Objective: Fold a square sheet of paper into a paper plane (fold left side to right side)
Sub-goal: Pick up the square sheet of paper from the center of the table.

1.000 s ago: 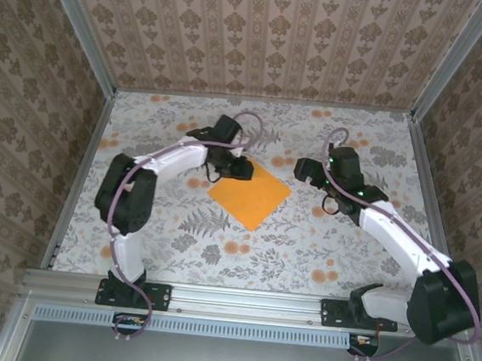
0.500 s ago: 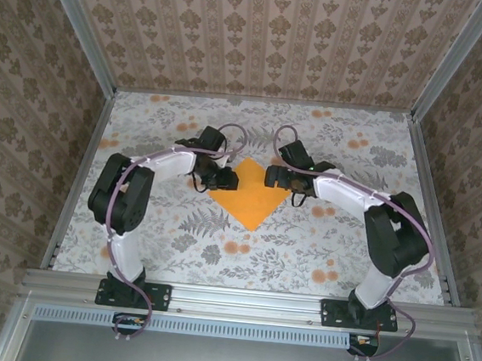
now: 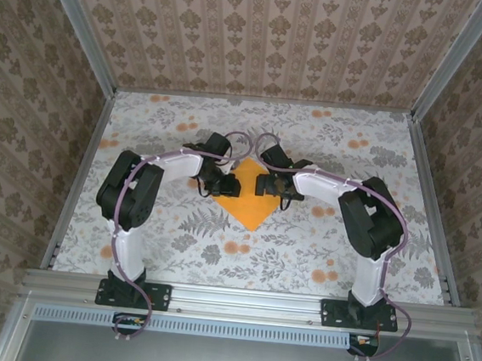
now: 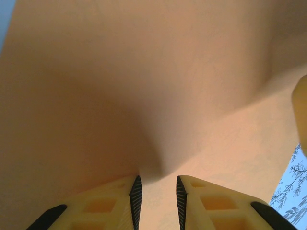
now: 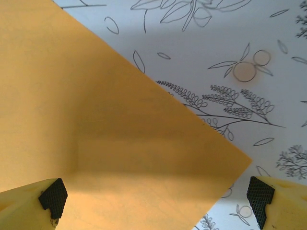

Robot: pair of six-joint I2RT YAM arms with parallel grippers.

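Observation:
The square sheet of paper [image 3: 245,205] is bright orange and lies as a diamond on the floral table, wider than either gripper. My left gripper [image 3: 222,181] sits over its upper left part. In the left wrist view its yellow fingers [image 4: 120,203] stand a narrow gap apart, and the gripper [image 4: 157,181] is right against the paper [image 4: 158,86], which lies flat in front. My right gripper [image 3: 267,186] hovers over the upper right part. In the right wrist view it [image 5: 157,197] is wide open above the sheet [image 5: 110,158], whose corner [image 5: 247,162] points right. There is no paper plane yet.
A tablecloth [image 3: 329,240] printed with grey leaves and small orange blossoms covers the table. Patterned walls [image 3: 263,38] and aluminium rails [image 3: 79,173] close it in on three sides. Both arms arch inward and nearly meet above the sheet.
My right arm has swung left from the table's right side to the sheet's upper right part. The left gripper has shifted slightly and its jaws have narrowed a little. The sheet stays in place.

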